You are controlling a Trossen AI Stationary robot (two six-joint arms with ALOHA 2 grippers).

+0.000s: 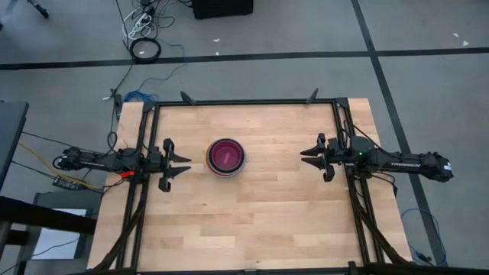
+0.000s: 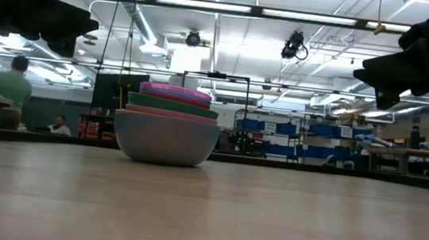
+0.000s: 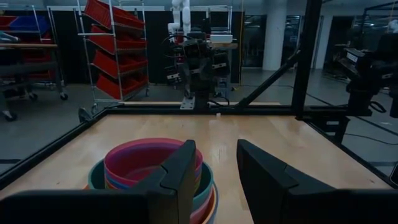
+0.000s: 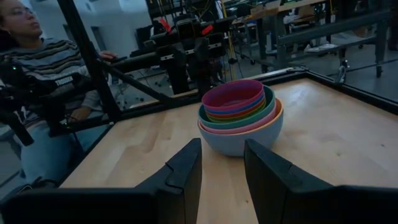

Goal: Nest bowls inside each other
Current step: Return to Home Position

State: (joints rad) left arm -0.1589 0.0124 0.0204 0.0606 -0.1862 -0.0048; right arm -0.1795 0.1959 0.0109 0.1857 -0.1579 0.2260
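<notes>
My left tool (image 1: pixel 188 164) and my right tool (image 1: pixel 302 157) hang over opposite sides of the bench (image 1: pixel 260 221). Each has its fingers spread apart and grips nothing. They face the nested bowls (image 1: pixel 226 156), which stand between them, nearer the left tool and clear of both. From straight above, the bowls look like one magenta-red disc with thin rings around it. The level view across the bench gives the side of the nested bowls (image 2: pixel 167 127) instead: a pale blue bowl sits on the wood with pink, green and purple rims stepped above it, and people (image 2: pixel 10 86) show far off in the room. The right wrist view looks down at a slant into the nested bowls (image 4: pixel 239 115), with coloured rims one inside another, and shows a seated person in a striped top (image 4: pixel 43 62) beyond the frame. The left wrist view shows red bins (image 3: pixel 118 37) on shelves behind the bench.
</notes>
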